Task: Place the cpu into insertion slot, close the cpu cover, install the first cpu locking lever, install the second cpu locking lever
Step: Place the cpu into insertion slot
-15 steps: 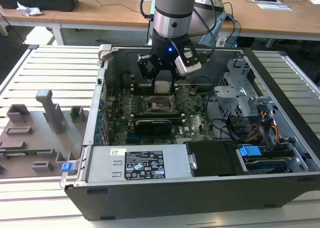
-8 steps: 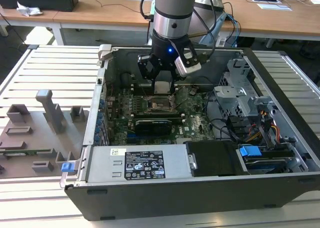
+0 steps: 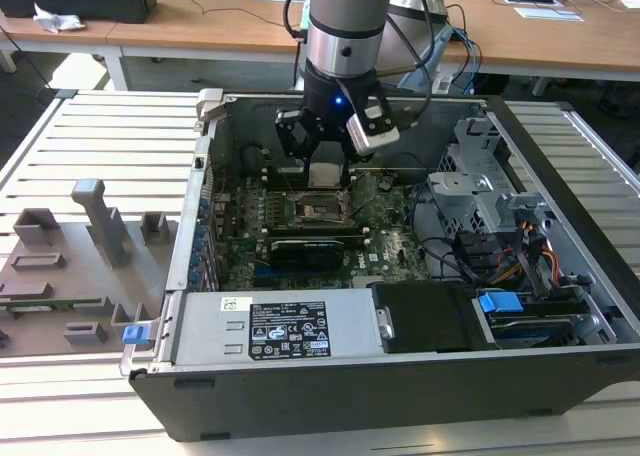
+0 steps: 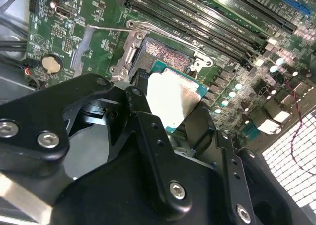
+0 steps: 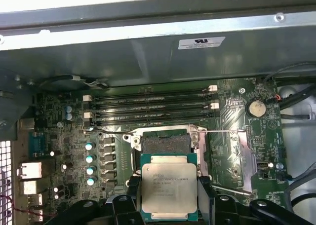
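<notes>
The cpu (image 5: 169, 188) is held by its two opposite edges between the black fingers (image 5: 132, 184) of the gripper (image 3: 325, 169), which is closed to the chip's width, with the silver-grey metal top turned upward and the green border left exposed. The chip is carried level inside the open computer case (image 3: 330, 371), above the green circuit board (image 5: 74, 116). No contact with the board can be made out. The insertion slot (image 5: 165, 142) is found near the middle of that board, just beyond the chip's leading edge in both wrist views, and its dark contact field is seen uncovered within the silver rim. Thin wire levers (image 5: 224, 131) are seen lying out to either side of the slot. A row of long black memory slots (image 5: 148, 106) is set between the insertion slot and the case wall. In the exterior view a long black card (image 3: 315, 248) is seen on the board on the near side of the slot. The case is placed on a slatted table (image 3: 110, 136), and a grey fixture tray (image 3: 70, 266) is laid by the table's edge on the exterior view's left.
</notes>
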`<action>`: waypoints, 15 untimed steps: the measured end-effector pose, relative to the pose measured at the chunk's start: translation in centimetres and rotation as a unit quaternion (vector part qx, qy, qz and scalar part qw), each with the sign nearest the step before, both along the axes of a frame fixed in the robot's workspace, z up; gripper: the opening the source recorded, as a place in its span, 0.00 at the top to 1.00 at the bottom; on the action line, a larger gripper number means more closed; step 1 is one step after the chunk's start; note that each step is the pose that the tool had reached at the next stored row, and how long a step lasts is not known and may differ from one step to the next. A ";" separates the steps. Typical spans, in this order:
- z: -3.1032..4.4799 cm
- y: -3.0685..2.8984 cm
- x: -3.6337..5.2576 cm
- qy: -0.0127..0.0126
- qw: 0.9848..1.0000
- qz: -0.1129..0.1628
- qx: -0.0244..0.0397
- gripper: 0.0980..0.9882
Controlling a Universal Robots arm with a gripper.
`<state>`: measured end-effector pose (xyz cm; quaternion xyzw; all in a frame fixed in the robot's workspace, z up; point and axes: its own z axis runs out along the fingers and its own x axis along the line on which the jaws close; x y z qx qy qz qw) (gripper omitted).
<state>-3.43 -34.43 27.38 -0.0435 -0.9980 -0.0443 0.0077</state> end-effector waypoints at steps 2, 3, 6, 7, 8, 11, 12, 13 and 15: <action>-0.01 0.00 0.00 0.000 1.000 -0.014 0.000 0.50; -0.02 0.00 0.00 0.000 1.000 -0.025 0.000 0.50; -0.02 0.00 0.00 0.000 0.999 -0.047 0.000 0.50; -0.01 0.00 0.00 0.000 0.999 -0.054 0.000 0.50; -0.01 0.00 0.00 0.000 0.997 -0.071 0.000 0.50; -0.01 0.00 0.00 0.000 0.995 -0.098 0.000 0.50; -0.01 0.00 0.00 0.000 0.995 -0.104 0.000 0.50; -0.01 0.00 0.00 0.000 0.994 -0.110 -0.001 0.50; -0.01 0.00 0.00 0.000 0.992 -0.127 -0.001 0.50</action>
